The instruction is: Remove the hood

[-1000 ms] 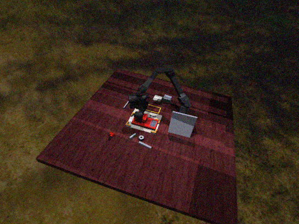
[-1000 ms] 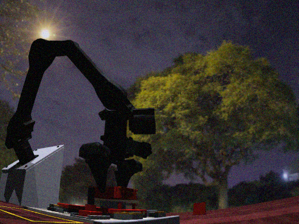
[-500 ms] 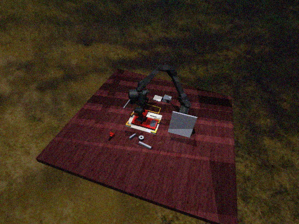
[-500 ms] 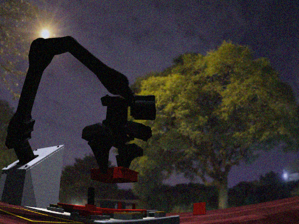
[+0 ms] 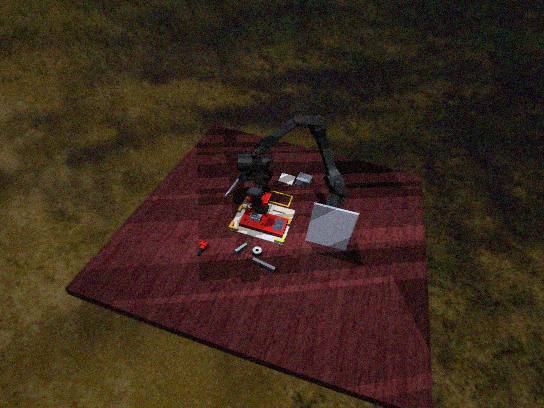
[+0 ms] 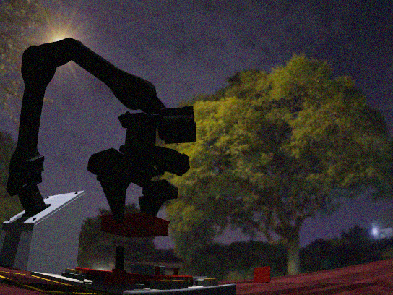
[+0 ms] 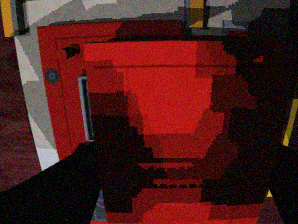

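The red hood [image 5: 265,198] [image 6: 144,227] [image 7: 172,105] is held in the air above the toy car. My gripper [image 5: 258,195] [image 6: 135,217] [image 7: 184,150] is shut on it, one finger at each side. The red car body [image 5: 272,225] [image 6: 97,274] [image 7: 70,120] lies below on a pale tray [image 5: 250,233] [image 7: 31,75], with a gap between it and the hood in the exterior view. The marked area is a yellow outline [image 5: 291,201] [image 7: 290,122] on the table just behind the tray in the top view. The hood is not over it.
A slanted grey panel [image 5: 332,226] [image 6: 54,240] stands by the arm's base. Two square plates [image 5: 286,178] [image 5: 304,180] lie beyond the outline. A small red piece [image 5: 203,245] [image 6: 261,274], a white ring [image 5: 253,249] and grey bars [image 5: 241,248] [image 5: 264,264] lie in front of the tray.
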